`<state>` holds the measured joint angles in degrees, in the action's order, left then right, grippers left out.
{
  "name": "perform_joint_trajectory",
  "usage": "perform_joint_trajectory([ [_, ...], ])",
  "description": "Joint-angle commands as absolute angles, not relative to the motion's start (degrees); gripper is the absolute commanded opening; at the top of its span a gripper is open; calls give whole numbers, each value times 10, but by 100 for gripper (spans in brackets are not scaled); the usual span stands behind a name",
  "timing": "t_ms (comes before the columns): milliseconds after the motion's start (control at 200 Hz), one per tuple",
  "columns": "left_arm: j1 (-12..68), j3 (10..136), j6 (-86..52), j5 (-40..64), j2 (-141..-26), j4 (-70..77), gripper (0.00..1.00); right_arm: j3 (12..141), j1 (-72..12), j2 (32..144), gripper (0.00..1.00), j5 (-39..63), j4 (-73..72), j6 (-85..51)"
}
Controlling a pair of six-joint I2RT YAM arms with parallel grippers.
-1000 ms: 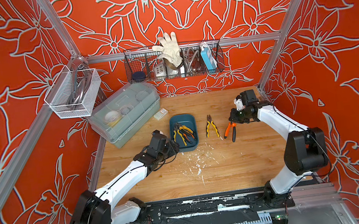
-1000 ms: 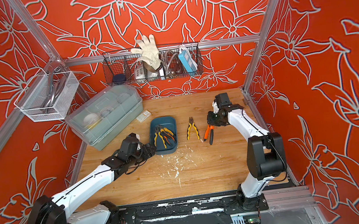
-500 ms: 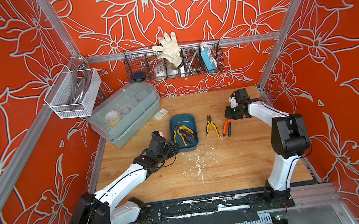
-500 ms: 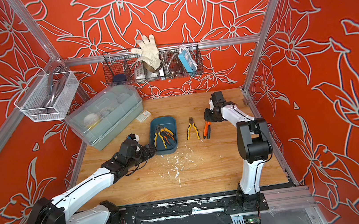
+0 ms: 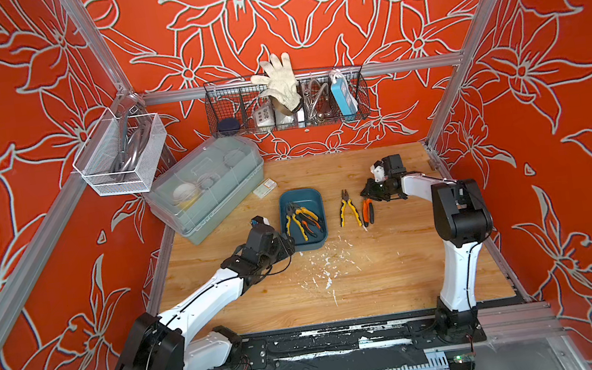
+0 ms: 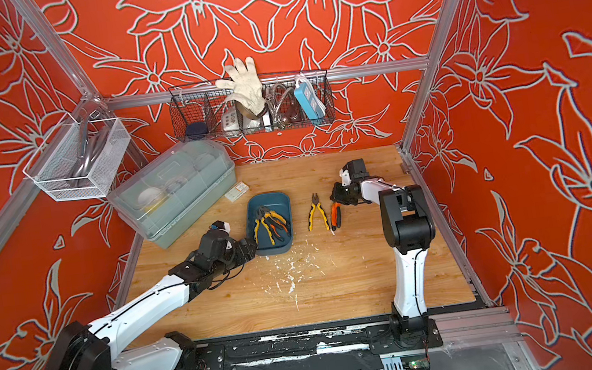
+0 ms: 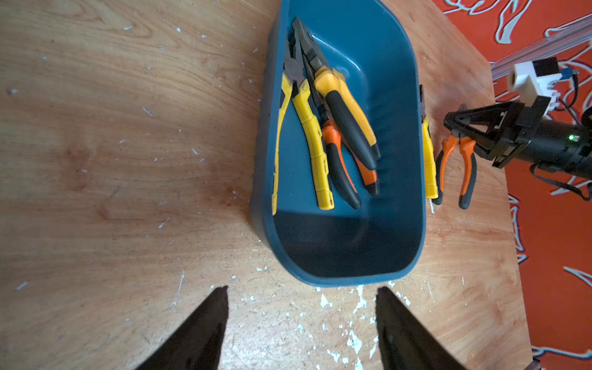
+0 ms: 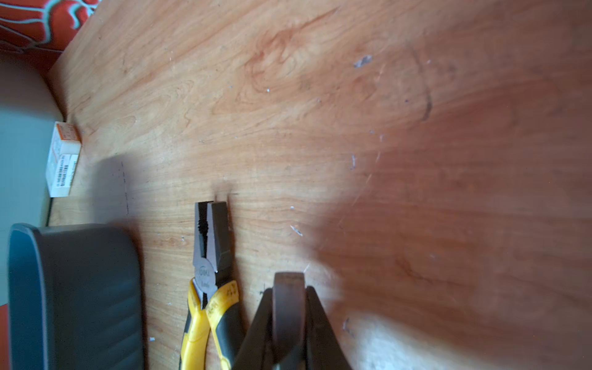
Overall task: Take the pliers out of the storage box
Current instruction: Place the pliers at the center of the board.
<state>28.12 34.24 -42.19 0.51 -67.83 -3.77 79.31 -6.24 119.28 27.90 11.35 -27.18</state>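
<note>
Right claw [image 8: 289, 290] clenched on nose of orange-handled pliers [image 7: 467, 150], handles down on table [image 5: 374, 272]. Likely setting them parallel to yellow-handled pliers [image 8: 208, 275], so taken-out ones sit in a row. Left claw [image 7: 302, 288] spread wide, empty, just short of storage box [image 7: 394, 160] near end, probably lined up for next pick. Count: 2 pliers out on table, 3 pliers in box [image 7: 312, 137], 1 box.

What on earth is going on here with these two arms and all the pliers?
The robot is taking pliers out of the blue storage box. The right gripper is shut on the orange pliers' metal head, beside the yellow pliers lying on the table. Three pliers remain in the box; the left gripper hangs open at its near end.
</note>
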Motion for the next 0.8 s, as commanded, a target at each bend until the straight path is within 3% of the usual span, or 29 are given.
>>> perform_joint_trajectory([
  [0, 283, 357, -412, 2, -685, -36, 73, 801, -73, 1232, 5, 299, 95, -268],
  [215, 283, 359, -410, 3, -689, -36, 73, 807, -73, 1241, 23, 272, 128, -259],
  [796, 283, 359, -407, 5, -693, -34, 72, 759, -73, 1193, 36, 216, 131, -275],
])
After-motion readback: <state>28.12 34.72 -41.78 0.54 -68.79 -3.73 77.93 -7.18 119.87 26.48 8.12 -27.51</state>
